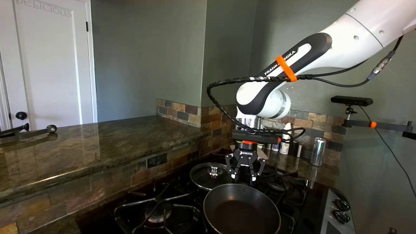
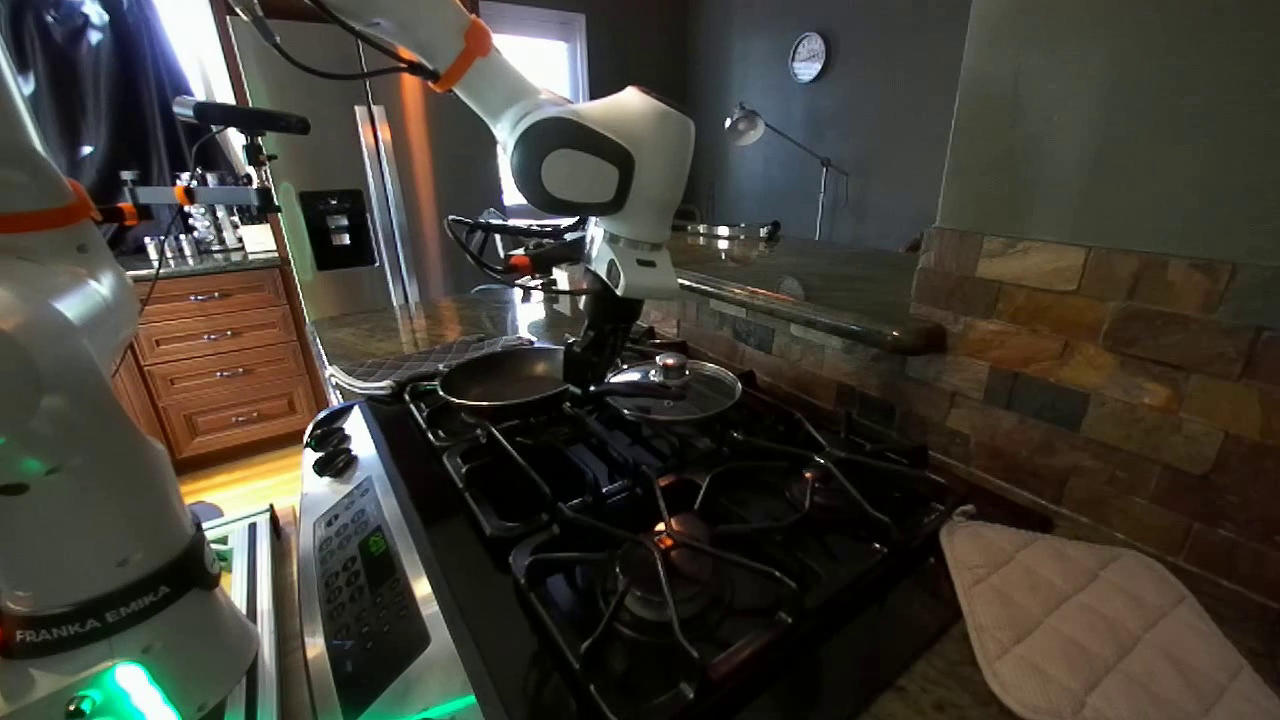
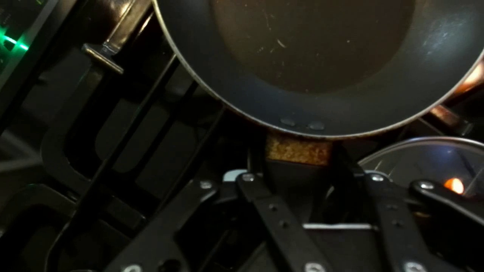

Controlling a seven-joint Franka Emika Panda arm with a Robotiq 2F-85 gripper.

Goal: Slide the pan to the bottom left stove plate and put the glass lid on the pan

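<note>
Pan (image 3: 315, 68) at 12 o'clock of claw (image 3: 300, 156) in wrist view, handle (image 3: 298, 173) clamped between its jaws, glass lid (image 3: 423, 162) at 3 o'clock

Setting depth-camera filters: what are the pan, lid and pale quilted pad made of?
Pan: probably metal with a dark, fairly matte coating; its edge looks pale and metallic.
Lid: likely clear glass, glossy, see-through with reflections; knob shines like metal.
Pad: seems cloth, dull; stitched quilting shows, fibre unclear.
</note>
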